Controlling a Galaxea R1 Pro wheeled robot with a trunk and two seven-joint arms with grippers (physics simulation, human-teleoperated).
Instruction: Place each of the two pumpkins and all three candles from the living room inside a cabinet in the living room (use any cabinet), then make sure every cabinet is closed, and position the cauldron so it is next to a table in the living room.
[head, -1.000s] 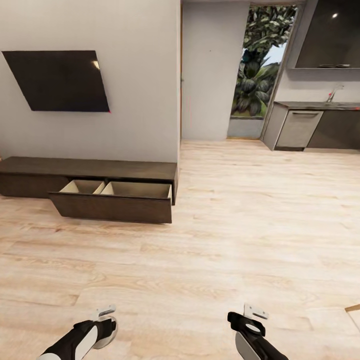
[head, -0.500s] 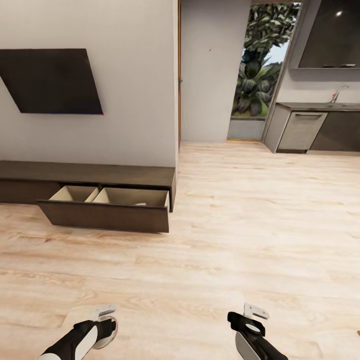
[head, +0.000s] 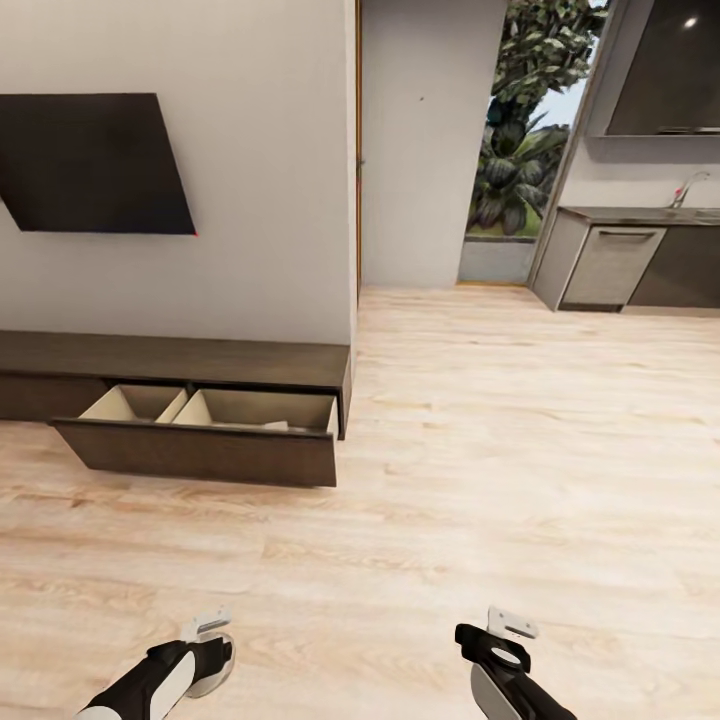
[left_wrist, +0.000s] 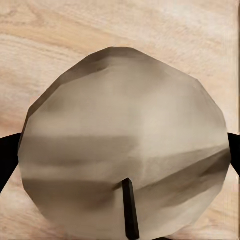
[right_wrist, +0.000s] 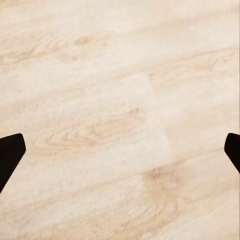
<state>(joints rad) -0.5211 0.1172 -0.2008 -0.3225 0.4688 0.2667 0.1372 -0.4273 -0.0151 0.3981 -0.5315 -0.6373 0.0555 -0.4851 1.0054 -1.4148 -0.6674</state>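
Candle (left_wrist: 125, 155) sits clamped in our left pincer (head: 205, 640), its grey-beige round body wedged between the dark fingers (left_wrist: 7, 155) above the wood floor (head: 480, 480). Our right pincer (head: 500, 640) stands wide apart, its tips at either side with bare floor between. Far left, the cabinet (head: 200, 360) lies against the wall under a dark screen (head: 90, 160), one front (head: 200, 455) pulled out, pale insides showing. Compared with a second ago, the cabinet sits lower and further left: our camera has moved.
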